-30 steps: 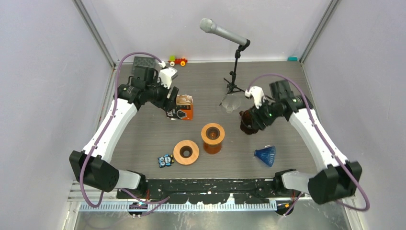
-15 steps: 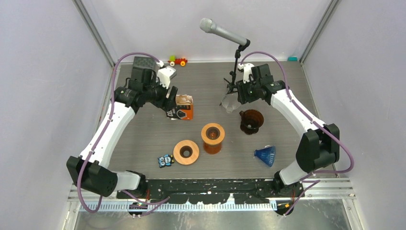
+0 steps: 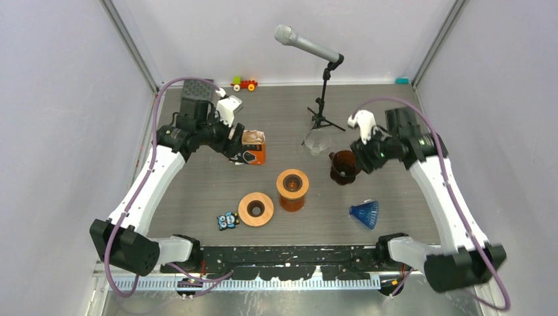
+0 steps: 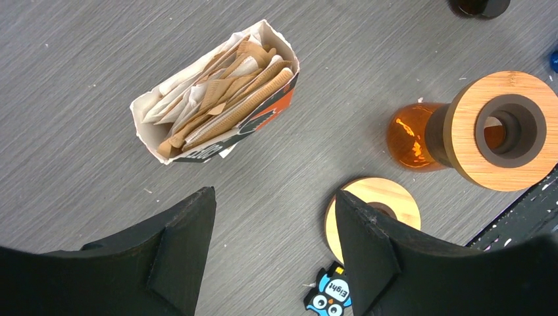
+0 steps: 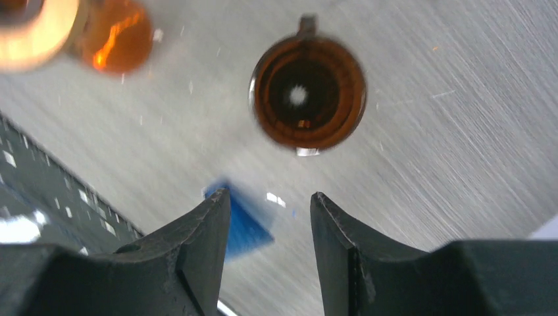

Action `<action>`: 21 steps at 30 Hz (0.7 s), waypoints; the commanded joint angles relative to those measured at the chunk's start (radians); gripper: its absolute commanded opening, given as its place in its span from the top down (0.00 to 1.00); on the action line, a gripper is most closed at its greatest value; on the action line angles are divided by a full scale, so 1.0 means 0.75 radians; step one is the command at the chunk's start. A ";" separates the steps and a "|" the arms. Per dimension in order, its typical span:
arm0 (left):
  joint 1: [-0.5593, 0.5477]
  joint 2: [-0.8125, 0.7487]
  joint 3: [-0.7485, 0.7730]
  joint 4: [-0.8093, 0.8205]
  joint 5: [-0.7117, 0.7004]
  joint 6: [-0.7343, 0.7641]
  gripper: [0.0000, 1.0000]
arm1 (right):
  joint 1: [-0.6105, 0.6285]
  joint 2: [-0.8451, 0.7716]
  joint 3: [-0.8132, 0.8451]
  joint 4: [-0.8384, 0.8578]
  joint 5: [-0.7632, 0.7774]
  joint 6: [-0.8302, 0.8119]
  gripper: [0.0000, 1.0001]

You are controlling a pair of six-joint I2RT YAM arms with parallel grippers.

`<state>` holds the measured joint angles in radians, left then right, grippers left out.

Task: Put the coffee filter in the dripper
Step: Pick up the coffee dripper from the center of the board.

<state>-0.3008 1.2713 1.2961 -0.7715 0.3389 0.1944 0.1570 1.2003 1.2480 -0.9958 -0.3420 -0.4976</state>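
Note:
An orange and black box of brown paper coffee filters (image 3: pixel 252 147) (image 4: pixel 217 99) stands open-topped left of the table's middle. My left gripper (image 3: pixel 234 144) (image 4: pixel 274 193) hovers just left of it, open and empty. The brown dripper (image 3: pixel 344 166) (image 5: pixel 307 92) sits upright right of centre, nothing inside it. My right gripper (image 3: pixel 360 157) (image 5: pixel 270 194) hangs above the table just right of that dripper, open with nothing between its fingers. The right wrist view is motion-blurred.
A clear dripper (image 3: pixel 318 141) and a microphone stand (image 3: pixel 322 108) are behind the brown one. A blue dripper (image 3: pixel 365 212) (image 5: pixel 247 227) lies at front right. An orange carafe (image 3: pixel 293 189) (image 4: pixel 487 131), a wooden ring (image 3: pixel 256 209) (image 4: pixel 378 204) and an owl sticker (image 3: pixel 228 220) are nearer the front.
My right arm swung up toward the microphone stand and has come back down beside the brown dripper. The left arm has barely shifted beside the filter box.

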 commanded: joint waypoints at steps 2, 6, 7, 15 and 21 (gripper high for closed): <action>0.000 -0.031 -0.007 0.083 0.046 0.046 0.32 | 0.003 -0.241 -0.121 -0.418 0.047 -0.495 0.47; 0.000 -0.023 -0.018 0.091 0.047 0.069 0.32 | -0.036 -0.258 -0.225 -0.502 0.079 -0.624 0.47; 0.000 -0.021 -0.023 0.093 0.042 0.074 0.32 | -0.052 -0.260 -0.258 -0.506 0.080 -0.648 0.47; 0.000 -0.013 -0.044 0.096 0.004 0.087 0.32 | -0.172 -0.225 -0.432 -0.382 0.045 -0.755 0.47; 0.000 -0.003 -0.037 0.100 -0.001 0.087 0.32 | -0.193 -0.216 -0.532 -0.265 0.084 -0.808 0.47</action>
<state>-0.3008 1.2716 1.2636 -0.7444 0.3401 0.2447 0.0189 1.0428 0.8806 -1.2705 -0.2901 -1.0481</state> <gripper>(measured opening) 0.684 0.532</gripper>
